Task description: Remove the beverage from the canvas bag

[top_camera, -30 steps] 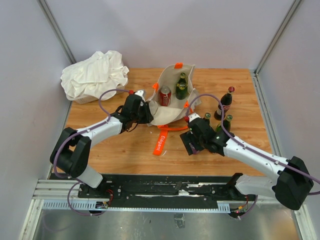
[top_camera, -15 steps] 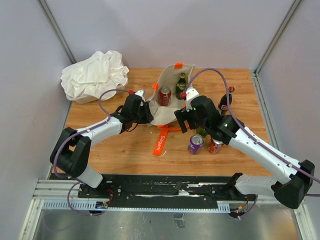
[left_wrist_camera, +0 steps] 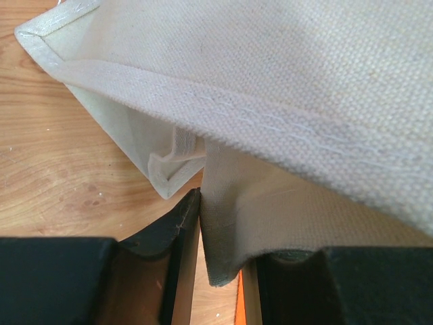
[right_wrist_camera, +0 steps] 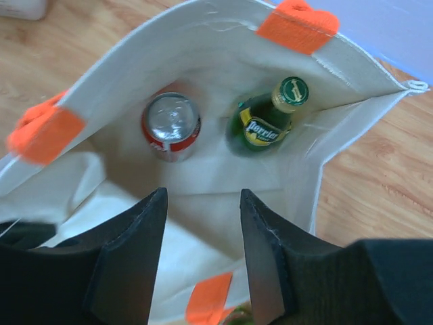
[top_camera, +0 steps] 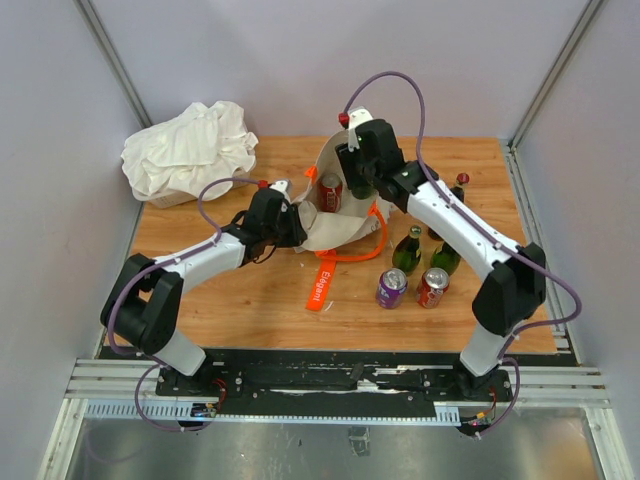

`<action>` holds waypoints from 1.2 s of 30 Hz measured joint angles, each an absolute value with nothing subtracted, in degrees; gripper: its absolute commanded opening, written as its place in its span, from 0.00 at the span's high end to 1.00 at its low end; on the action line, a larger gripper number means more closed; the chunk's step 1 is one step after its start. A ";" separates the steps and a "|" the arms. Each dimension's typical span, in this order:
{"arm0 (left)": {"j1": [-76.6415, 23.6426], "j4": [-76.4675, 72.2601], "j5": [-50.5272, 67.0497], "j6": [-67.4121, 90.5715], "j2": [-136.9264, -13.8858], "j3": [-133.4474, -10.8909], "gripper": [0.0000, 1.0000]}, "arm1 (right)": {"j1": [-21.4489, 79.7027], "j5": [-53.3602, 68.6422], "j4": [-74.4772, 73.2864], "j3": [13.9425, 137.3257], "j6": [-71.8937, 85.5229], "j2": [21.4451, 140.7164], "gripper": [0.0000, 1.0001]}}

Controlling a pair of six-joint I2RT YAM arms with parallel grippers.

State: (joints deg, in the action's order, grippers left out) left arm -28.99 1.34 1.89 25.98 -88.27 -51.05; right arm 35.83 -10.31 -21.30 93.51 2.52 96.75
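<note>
Bag (top_camera: 332,226) stands open-mouthed at mid-table, toward the far edge. Inside, side by side on the bottom: red can (right_wrist_camera: 171,125) on the left and green bottle (right_wrist_camera: 267,122) on the right, both upright, neither gripped. Orange handle patches on the bag's rim. Left gripper (left_wrist_camera: 220,227) has its fingers closed on a fold of canvas at the bag's left edge, cloth pinched between the pads; in the top view it sits against the bag's left side. Right gripper (right_wrist_camera: 203,198) hangs over the bag's mouth, tilted well over, fingers spread apart with nothing between them, clear of both drinks; the gap lines up roughly between can and bottle. Orange strap (top_camera: 322,280) trails from the bag toward the near edge, white lettering on it. On the table (top_camera: 220,290) right of the bag: two green bottles (top_camera: 407,250) upright, a purple can (top_camera: 391,288) and a second red can (top_camera: 432,287) just in front of them, and a dark bottle (top_camera: 458,192) with a red cap farther back. White cloth (top_camera: 190,150) bunched at the far-left corner, well apart from the bag.
</note>
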 measured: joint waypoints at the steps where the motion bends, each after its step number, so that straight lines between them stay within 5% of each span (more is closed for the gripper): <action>1: -28.99 1.32 2.02 25.98 -88.36 -51.11 0.69 | 34.94 -10.24 -21.04 94.45 2.55 98.39 0.51; 11: -28.95 1.39 2.70 25.96 -89.56 -52.40 0.69 | 29.74 -10.11 -20.84 102.61 4.14 111.81 0.18; 23: -28.95 2.24 2.90 25.69 -90.06 -53.25 0.69 | 28.18 -12.71 -15.22 104.42 4.89 118.15 0.20; 36: -28.95 2.55 3.11 24.51 -90.17 -53.36 0.69 | 28.08 -18.52 -7.77 104.42 6.17 120.66 0.34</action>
